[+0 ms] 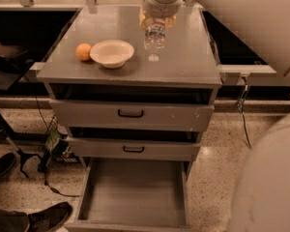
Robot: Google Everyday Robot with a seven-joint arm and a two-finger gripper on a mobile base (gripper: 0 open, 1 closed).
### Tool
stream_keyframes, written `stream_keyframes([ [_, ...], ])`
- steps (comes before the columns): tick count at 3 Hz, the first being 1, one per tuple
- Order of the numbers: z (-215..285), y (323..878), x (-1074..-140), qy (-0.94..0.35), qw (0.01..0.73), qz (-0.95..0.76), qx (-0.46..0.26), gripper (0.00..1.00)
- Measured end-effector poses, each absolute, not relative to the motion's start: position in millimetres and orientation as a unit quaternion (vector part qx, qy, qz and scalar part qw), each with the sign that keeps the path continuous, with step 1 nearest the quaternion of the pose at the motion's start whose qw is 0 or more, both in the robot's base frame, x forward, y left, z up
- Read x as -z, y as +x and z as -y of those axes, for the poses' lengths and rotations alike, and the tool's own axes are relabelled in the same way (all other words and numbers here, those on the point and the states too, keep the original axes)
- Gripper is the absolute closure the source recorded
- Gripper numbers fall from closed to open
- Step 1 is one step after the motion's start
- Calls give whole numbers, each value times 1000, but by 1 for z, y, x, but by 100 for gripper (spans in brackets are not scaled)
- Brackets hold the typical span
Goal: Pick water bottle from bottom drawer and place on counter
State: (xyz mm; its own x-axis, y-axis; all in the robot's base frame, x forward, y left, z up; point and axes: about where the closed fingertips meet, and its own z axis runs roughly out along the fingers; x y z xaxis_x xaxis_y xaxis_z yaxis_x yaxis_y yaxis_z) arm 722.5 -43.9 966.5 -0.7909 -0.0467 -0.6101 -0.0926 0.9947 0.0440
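Note:
The water bottle (154,36) is clear and hangs cap down from my gripper (157,22), which is shut on its upper end. The pale cap is at or just above the counter (188,57), right of the bowl; I cannot tell if it touches. My arm comes in from the upper right and hides the bottle's top. The bottom drawer (135,192) is pulled open at the foot of the cabinet, and its grey bottom is bare.
A white bowl (112,52) and an orange (83,51) sit on the counter's left half. The two upper drawers, each with a black handle (130,113), stand slightly open. Shoes (34,217) and cables lie on the floor at left. My arm fills the right side.

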Motion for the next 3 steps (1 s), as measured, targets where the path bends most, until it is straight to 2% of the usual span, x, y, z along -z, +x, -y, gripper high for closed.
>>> stream_keyframes([
  [2, 96, 741, -937, 22, 288, -957, 26, 100],
  [3, 106, 742, -928, 35, 278, -959, 43, 84],
])
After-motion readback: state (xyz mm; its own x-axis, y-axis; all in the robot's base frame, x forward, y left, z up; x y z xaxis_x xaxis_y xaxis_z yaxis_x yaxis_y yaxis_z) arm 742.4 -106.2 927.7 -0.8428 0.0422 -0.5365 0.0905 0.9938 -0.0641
